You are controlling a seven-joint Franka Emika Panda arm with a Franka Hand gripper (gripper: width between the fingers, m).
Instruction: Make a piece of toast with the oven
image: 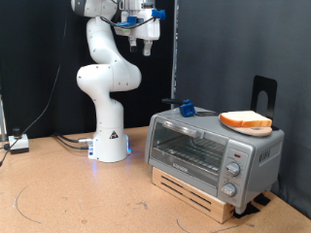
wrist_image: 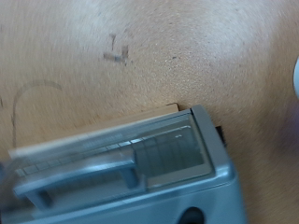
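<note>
- Nearest the exterior camera: the wooden tabletop (image: 68,194), bare tan board with faint ring scuffs at about 7 o'clock in the frame.
- Next back, at 4 o'clock: the oven (image: 214,146), silver box, glass door closed, wire rack visible inside and nothing on it. Knobs run down its front panel on the exterior view's right. It sits on a slatted wooden base (image: 199,189).
- The piece of toast (image: 245,120) lies on a round wooden plate (image: 260,128) on top of the oven, toward the exterior view's right. Pale face, browner crust.
- A small blue object (image: 186,108) also sits on the oven top, at the back corner toward the exterior view's left; can't tell what it is.
- Progress, my read: nothing done yet. Bread not in the oven, door shut, slice untouched.
- Further back at 8 o'clock: white arm base on the table, cables trailing off to a small white box (image: 17,143) at the exterior view's left edge.
- The gripper (image: 143,41) is up at 12 o'clock, well above and apart from the oven, holding nothing. Fingers open; wrist view shows no fingers, just the oven's front edge and door handle (wrist_image: 79,175) from above, blurred.
- Farthest: black curtain backdrop, a dark vertical pole (image: 176,49).
</note>
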